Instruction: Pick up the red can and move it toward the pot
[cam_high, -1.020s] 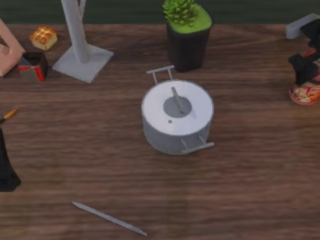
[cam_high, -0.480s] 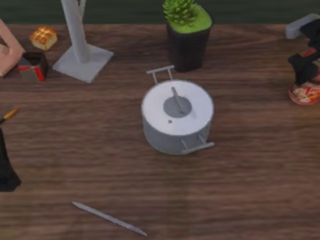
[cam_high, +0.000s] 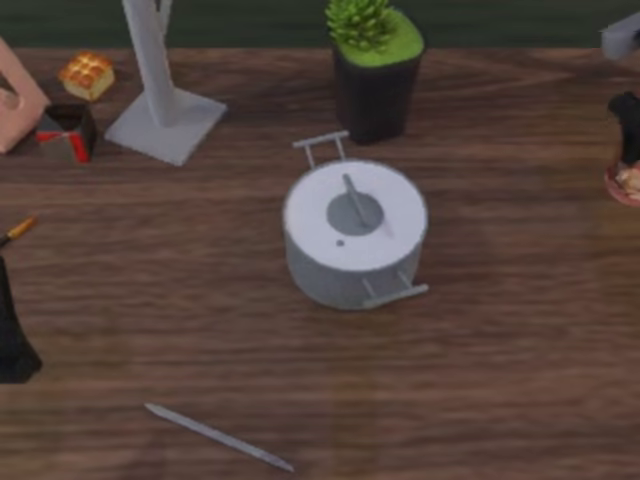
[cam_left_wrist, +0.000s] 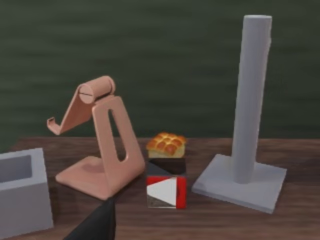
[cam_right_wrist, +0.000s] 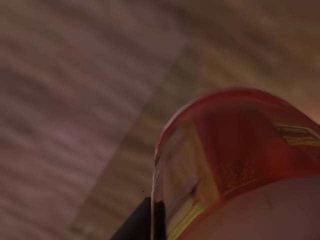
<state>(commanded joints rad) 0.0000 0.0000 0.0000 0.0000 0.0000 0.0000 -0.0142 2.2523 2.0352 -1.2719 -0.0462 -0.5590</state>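
Note:
The grey pot (cam_high: 355, 238) with its white lid stands mid-table. The red can (cam_high: 628, 182) shows only partly at the top view's far right edge, well right of the pot. My right gripper (cam_high: 630, 130) is a black shape directly over it. In the right wrist view the red can (cam_right_wrist: 235, 150) fills the lower right of the picture, red with a yellowish label band, and a black fingertip (cam_right_wrist: 145, 222) presses on its side; the gripper is shut on it. My left gripper (cam_high: 12, 345) is parked at the left edge.
A black planter with a green plant (cam_high: 376, 80) stands just behind the pot. At the back left are a grey post on a square base (cam_high: 165, 120), a red-and-black box (cam_high: 68, 130), a bread roll (cam_high: 86, 74) and a pink stand (cam_high: 12, 95). A grey rod (cam_high: 218, 437) lies near the front.
The right gripper and the red can have shifted together toward the right edge of the top view, so less of both shows. The pot and left arm have not moved.

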